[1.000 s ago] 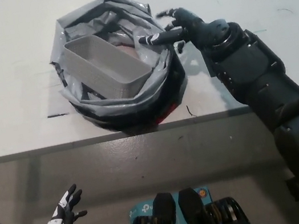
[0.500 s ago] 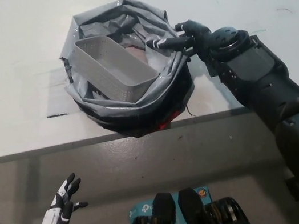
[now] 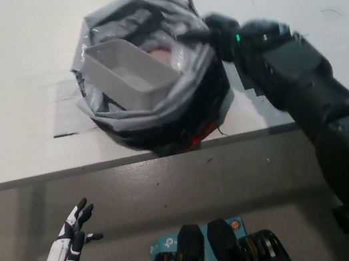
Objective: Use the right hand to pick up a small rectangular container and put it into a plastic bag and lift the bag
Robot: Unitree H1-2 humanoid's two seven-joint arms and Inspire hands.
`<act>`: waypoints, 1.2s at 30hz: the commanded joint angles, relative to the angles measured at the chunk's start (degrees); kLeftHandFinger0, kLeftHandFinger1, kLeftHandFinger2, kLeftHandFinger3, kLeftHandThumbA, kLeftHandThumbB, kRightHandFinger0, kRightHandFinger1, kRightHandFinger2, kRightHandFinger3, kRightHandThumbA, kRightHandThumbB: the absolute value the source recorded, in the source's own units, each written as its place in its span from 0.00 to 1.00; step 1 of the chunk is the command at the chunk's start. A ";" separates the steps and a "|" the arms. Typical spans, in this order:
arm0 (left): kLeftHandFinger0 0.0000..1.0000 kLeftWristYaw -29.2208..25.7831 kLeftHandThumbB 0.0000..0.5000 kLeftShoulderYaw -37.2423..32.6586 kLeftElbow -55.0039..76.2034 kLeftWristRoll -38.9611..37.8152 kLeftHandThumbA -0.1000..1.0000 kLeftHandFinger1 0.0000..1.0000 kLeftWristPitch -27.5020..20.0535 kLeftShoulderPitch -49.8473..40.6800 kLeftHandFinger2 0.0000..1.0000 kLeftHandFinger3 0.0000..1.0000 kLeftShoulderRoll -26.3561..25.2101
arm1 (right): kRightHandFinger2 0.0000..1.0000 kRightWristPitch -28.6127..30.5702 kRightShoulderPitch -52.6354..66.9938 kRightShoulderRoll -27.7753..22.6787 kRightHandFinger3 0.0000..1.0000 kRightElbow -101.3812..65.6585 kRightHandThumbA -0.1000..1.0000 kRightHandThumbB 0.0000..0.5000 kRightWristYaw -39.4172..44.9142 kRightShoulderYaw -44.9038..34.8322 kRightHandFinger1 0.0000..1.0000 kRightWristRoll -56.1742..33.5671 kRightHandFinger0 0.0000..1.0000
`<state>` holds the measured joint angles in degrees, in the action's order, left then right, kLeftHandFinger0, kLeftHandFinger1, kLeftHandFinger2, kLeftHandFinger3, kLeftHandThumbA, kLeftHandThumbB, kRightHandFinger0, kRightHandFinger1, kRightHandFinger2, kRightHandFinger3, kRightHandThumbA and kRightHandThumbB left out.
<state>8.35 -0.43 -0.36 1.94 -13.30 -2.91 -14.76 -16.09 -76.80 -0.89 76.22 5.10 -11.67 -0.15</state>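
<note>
The container (image 3: 130, 76) sits inside the bag (image 3: 158, 116), tilted, its open top facing up and toward the picture's right, one long wall leaning on the crumpled grey plastic. The placing part of the task therefore looks done; what is left is the lift.

Over the last second the bag has changed shape. Its rim, which lay low and wide around the container, has bunched up higher on the right side and shifted to the right, and the dark lower body of the bag now bulges more toward the bench (image 3: 3, 79) edge. A bit of red shows under it at the front. The container has tipped and shifted with the plastic rather than staying flat, which suggests the bag is being pulled from its right rim.

The right hand (image 3: 221, 27) has gone from resting spread at the rim to being tucked against the bag's upper right edge. It is blurred, and its fingers are hidden behind the plastic, so I cannot tell whether they pinch the rim or merely press on it. A small green light shows on the wrist.

My judgement: the lift is just beginning, and the bag's bottom seems to rest on the bench yet.

The left hand (image 3: 72, 240) hangs low at the picture's lower left, below the bench, its fingers spread and holding nothing.
</note>
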 commanded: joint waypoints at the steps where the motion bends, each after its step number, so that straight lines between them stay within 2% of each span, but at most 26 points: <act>1: 0.75 0.66 0.70 0.07 0.43 -0.08 1.00 0.99 -2.28 0.58 1.00 1.00 -1.01 | 0.59 -3.63 -11.32 2.59 0.49 -6.37 0.09 0.17 -0.99 -7.67 0.18 -11.11 0.00; 2: 0.75 0.65 0.70 0.05 0.36 -0.04 1.00 0.99 -2.39 0.61 1.00 1.00 -0.99 | 0.60 -4.12 -12.17 3.08 0.52 -7.64 0.05 0.17 -0.79 -8.65 0.18 -11.94 0.00; 3: 0.74 0.59 0.71 0.11 0.36 -0.15 1.00 0.99 -2.17 0.63 1.00 1.00 -0.90 | 0.62 -5.60 -13.48 3.91 0.44 -9.58 0.03 0.19 -0.96 -9.90 0.18 -12.76 0.00; 4: 0.75 0.62 0.73 0.14 0.40 -0.30 1.00 0.99 -1.89 0.62 1.00 1.00 -0.85 | 0.64 -6.44 -13.98 4.28 0.45 -10.41 0.03 0.21 -1.31 -10.26 0.18 -12.84 0.00; 5: 0.75 0.66 0.75 0.17 0.43 -0.50 1.00 1.00 -1.53 0.60 1.00 1.00 -0.80 | 0.65 -7.65 -14.75 4.87 0.51 -11.61 0.03 0.21 -1.82 -10.93 0.18 -13.21 0.00; 8: 0.75 0.57 0.75 0.18 0.29 -0.47 1.00 1.00 -1.56 0.62 1.00 1.00 -0.70 | 0.71 -9.23 -15.97 5.76 0.56 -13.22 0.05 0.18 -2.00 -11.39 0.19 -13.69 0.00; 9: 0.75 0.58 0.73 0.13 0.21 -0.36 1.00 1.00 -1.87 0.64 1.00 1.00 -0.74 | 0.73 -9.79 -16.48 6.15 0.60 -13.58 0.03 0.18 -2.35 -11.71 0.20 -13.99 0.00; 11: 0.73 0.55 0.74 0.06 0.20 -0.16 1.00 0.98 -2.18 0.78 1.00 1.00 -0.76 | 0.70 -10.32 -17.25 6.72 0.66 -14.04 0.02 0.22 -3.27 -12.10 0.19 -14.30 0.00; 12: 0.72 0.55 0.73 0.05 0.26 -0.09 1.00 0.97 -2.28 0.94 1.00 1.00 -0.81 | 0.67 -10.44 -17.58 6.98 0.75 -14.27 0.01 0.24 -4.19 -12.24 0.18 -14.36 0.00; 13: 0.71 0.57 0.73 0.05 0.31 -0.04 1.00 0.96 -2.28 1.01 1.00 1.00 -0.86 | 0.65 -10.60 -17.77 7.11 0.79 -14.31 0.00 0.24 -4.95 -12.43 0.16 -14.52 0.00; 16: 0.72 0.76 0.76 0.02 0.23 -0.24 1.00 0.96 -2.06 1.19 1.00 1.00 -0.96 | 0.65 -10.83 -17.88 7.43 0.98 -14.49 0.00 0.21 -6.28 -12.98 0.18 -15.43 0.00; 17: 0.72 0.74 0.78 -0.02 0.22 -0.02 1.00 0.96 -1.97 1.26 1.00 1.00 -1.01 | 0.64 -10.83 -17.78 7.46 1.00 -14.49 0.00 0.19 -6.54 -13.22 0.17 -15.69 0.00; 22: 0.71 0.70 0.82 -0.10 0.92 0.36 1.00 0.93 -0.78 0.85 1.00 1.00 -1.03 | 0.62 -10.83 -17.44 7.28 1.00 -13.81 0.00 0.20 -7.37 -14.76 0.12 -18.00 0.00; 25: 0.72 0.64 0.82 -0.17 1.04 0.63 1.00 0.92 -0.24 0.50 1.00 1.00 -0.98 | 0.60 -10.75 -18.05 7.14 1.00 -13.26 0.00 0.19 -7.84 -16.25 0.05 -19.74 0.00; 29: 0.71 0.63 0.83 -0.31 0.87 1.06 1.00 0.91 -0.74 0.46 1.00 1.00 -1.12 | 0.65 -9.86 -19.47 7.32 1.00 -13.23 0.02 0.15 -8.49 -17.94 0.11 -21.46 0.00; 30: 0.70 0.46 0.84 -0.40 1.02 1.73 1.00 0.91 -0.73 0.29 1.00 1.00 -1.22 | 0.65 -9.71 -20.19 7.53 1.00 -13.20 0.03 0.20 -9.21 -18.60 0.14 -22.09 0.00; 36: 0.70 0.77 0.80 -0.70 1.09 1.89 1.00 0.91 -1.23 0.16 1.00 1.00 -1.24 | 0.68 -8.99 -23.28 7.97 1.00 -11.60 0.05 0.20 -9.61 -19.58 0.18 -23.71 0.00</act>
<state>8.35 -0.72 -0.58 3.00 -13.19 -2.78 -14.79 -26.52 -92.00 6.93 64.58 -3.73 -30.17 -19.51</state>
